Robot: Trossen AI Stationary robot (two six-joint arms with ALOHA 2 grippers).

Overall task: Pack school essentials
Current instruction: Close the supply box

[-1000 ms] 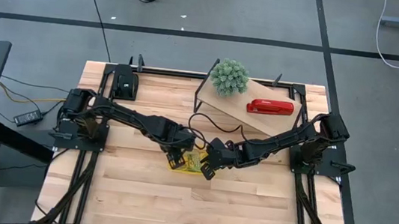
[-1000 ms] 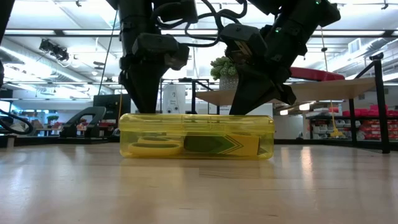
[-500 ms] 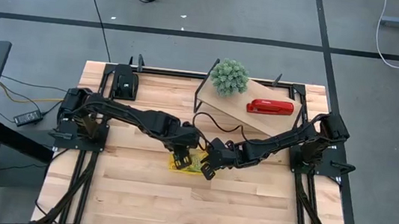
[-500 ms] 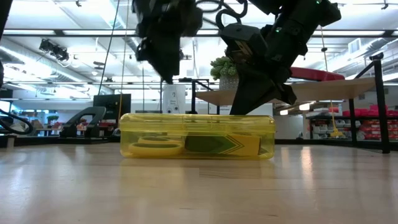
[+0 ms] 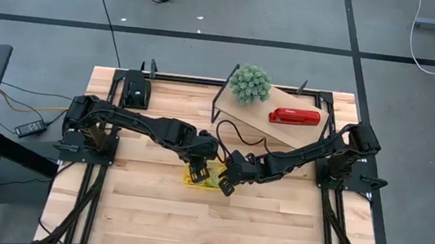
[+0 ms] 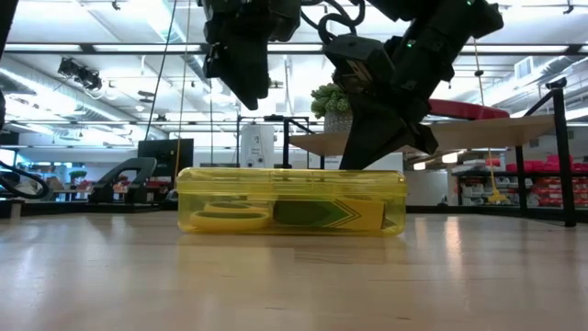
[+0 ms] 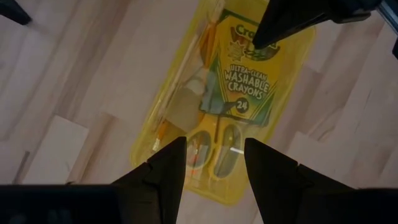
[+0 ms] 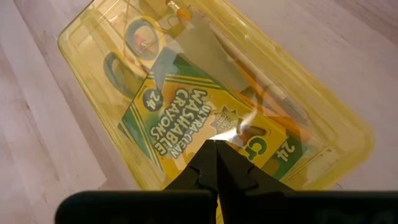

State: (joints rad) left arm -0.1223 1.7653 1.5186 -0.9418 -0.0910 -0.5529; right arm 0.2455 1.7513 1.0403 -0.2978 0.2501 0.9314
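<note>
A clear yellow case [image 5: 205,176] lies flat at the table's middle with its lid down. Through the lid I see the green-and-yellow crayon box [image 8: 186,118], yellow-handled scissors [image 7: 214,148] and orange pencils [image 7: 186,74]. My left gripper [image 7: 214,158] hangs open above the case's left end [image 6: 216,188], well clear of it, with nothing between its fingers. My right gripper [image 8: 215,149] is shut, its tips down on the lid toward the case's right end. My right gripper presses its shut fingertips [image 7: 273,31] on the case lid [image 8: 249,134], over the crayon box and toward the case's right end. It comes slanting down from the table's right side. The case lies flat on the table under it.
A raised wooden shelf [image 5: 282,133] stands at the far right of the table, bearing a red stapler [image 5: 294,117] and a round green potted plant [image 5: 251,83]. Bare wood lies on the near side of the case.
My left gripper has risen straight up from just above the case's left end and now hangs well above it. The case and my right gripper have stayed where they were.
</note>
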